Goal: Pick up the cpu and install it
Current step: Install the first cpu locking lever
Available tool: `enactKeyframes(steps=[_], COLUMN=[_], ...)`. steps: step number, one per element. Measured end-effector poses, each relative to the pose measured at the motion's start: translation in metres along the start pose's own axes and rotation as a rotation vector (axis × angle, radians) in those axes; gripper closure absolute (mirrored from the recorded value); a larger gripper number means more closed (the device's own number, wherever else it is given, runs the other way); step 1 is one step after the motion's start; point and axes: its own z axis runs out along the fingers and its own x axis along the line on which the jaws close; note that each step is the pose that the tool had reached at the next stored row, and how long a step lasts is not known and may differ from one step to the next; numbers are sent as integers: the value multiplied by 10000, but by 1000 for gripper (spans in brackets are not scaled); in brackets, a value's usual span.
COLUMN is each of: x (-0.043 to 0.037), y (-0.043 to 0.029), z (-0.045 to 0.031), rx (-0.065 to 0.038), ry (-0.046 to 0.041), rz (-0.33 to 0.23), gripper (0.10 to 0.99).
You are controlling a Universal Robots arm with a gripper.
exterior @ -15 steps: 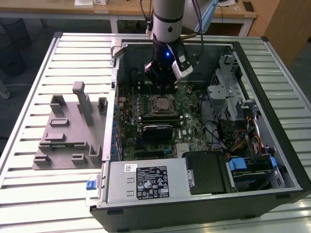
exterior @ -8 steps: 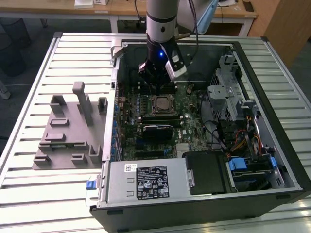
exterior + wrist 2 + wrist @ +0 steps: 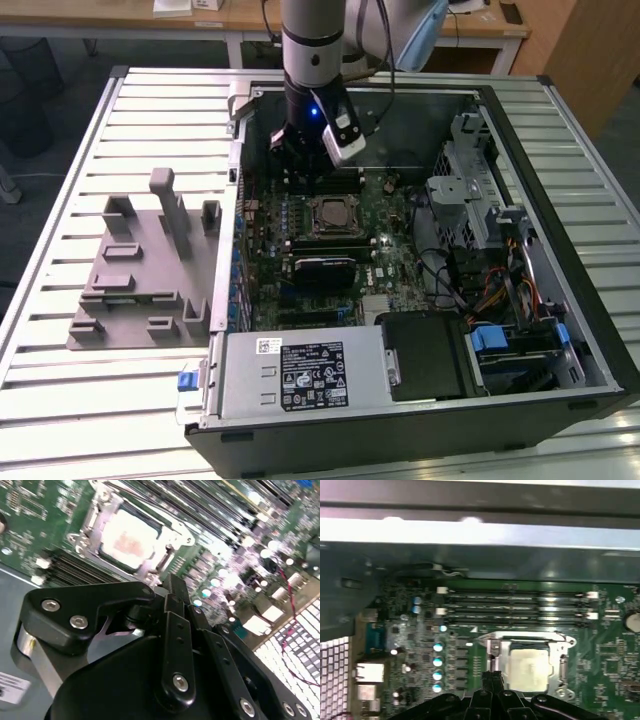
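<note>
Black end effector: fingers pinched narrow, nothing betw. them, hovers just beside socket frame. Silvery cpu lies inside frame on motherboard, in open case. Judgement: seating step. Check chip flat, corners aligned, approach vertical, no side load.

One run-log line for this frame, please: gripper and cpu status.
gripper: shut, empty, over motherboard near socket | cpu: sitting in socket, metal top showing | case: open
</note>
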Motion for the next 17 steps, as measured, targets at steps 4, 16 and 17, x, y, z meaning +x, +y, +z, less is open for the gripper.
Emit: enactKeyframes(steps=[4,16,17], x=[121,220,221], y=[1,3,3], z=[-3,-5,-4], rx=[-1,-1241,-1378], ry=[-4,-34,-37], rz=[0,22,25], gripper=[980,980,980])
